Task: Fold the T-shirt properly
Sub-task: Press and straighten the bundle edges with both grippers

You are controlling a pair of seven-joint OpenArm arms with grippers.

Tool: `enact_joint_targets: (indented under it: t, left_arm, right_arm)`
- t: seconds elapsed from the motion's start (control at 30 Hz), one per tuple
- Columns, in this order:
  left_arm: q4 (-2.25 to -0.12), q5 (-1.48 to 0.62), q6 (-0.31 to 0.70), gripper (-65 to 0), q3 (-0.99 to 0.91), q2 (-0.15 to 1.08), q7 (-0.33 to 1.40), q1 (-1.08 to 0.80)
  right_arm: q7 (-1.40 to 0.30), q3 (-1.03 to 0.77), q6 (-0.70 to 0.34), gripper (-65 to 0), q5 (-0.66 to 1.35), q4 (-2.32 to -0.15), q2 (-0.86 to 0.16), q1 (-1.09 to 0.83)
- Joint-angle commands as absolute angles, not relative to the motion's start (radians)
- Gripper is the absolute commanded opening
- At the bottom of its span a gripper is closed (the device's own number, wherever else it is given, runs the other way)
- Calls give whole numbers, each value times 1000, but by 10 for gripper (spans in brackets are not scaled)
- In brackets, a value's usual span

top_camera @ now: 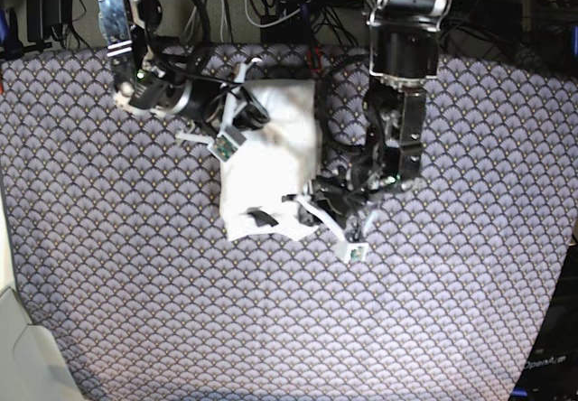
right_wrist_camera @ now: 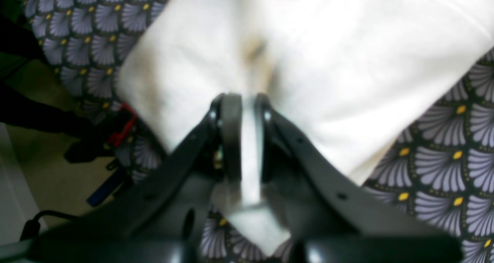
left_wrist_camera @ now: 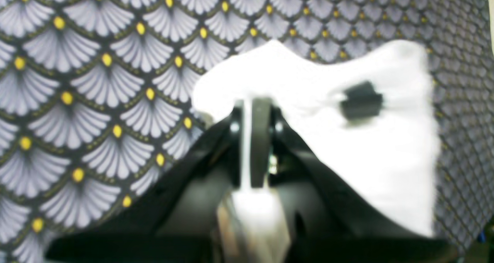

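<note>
Both grippers, we noted, were clamped on the T-shirt (top_camera: 269, 162), a compact white bundle mid-table running lengthwise between left gripper (left_wrist_camera: 255, 104) and right gripper (right_wrist_camera: 245, 100), apparently equally near.

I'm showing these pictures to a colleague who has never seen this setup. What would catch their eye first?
First, the T-shirt, a bright white folded bundle in the middle of the dark, fan-patterned tablecloth. Next, the two black arms meeting at it: the right gripper and the left gripper each pinch a strip of white cloth between nearly closed jaws. A small black tag stands out on the white fabric.
</note>
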State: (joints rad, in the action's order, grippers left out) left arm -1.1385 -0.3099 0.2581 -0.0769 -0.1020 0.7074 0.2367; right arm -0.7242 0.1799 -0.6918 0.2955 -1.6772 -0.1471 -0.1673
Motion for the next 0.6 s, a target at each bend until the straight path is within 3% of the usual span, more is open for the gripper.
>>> enact_joint_targets:
  t: [0.0, 0.23, 0.57]
  left_arm:
    - [-1122, -318, 265, -616, -77, -105, 670, 269]
    - [-935, -326, 265, -616, -82, -88, 518, 344]
    - [-921, -326, 265, -616, -84, -85, 504, 371]
  right_arm:
    - [-719, 179, -698, -596, 305, -1692, -151, -162]
    - [-723, 179, -698, -596, 305, -1692, -166, -165]
    - [-713, 179, -698, -596, 305, -1635, -179, -185]
